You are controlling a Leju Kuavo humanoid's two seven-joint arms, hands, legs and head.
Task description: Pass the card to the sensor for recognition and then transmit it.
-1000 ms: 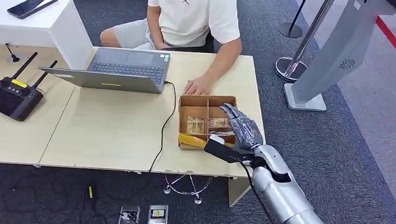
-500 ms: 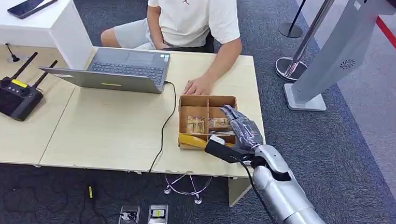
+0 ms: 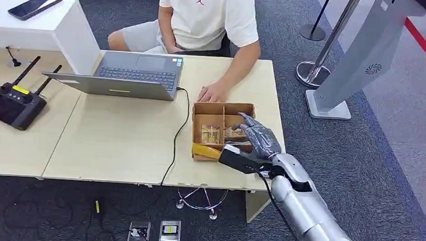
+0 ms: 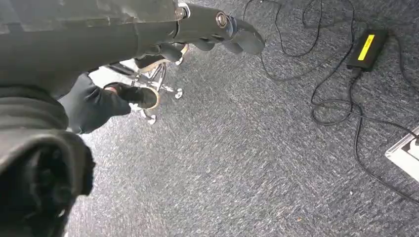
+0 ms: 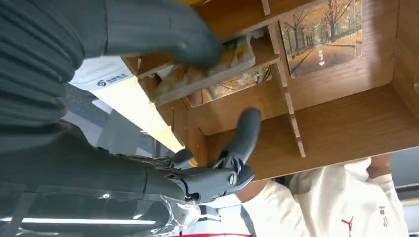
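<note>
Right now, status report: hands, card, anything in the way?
Right hand in the wooden box, thumb pressing a card, not lifted. Left hand hanging over the floor, empty. Person's hand resting beside the box.

A compartmented box sits right of centre on the table, cards in its compartments. A laptop lies upper centre, a remote controller far left, a phone upper left.
</note>
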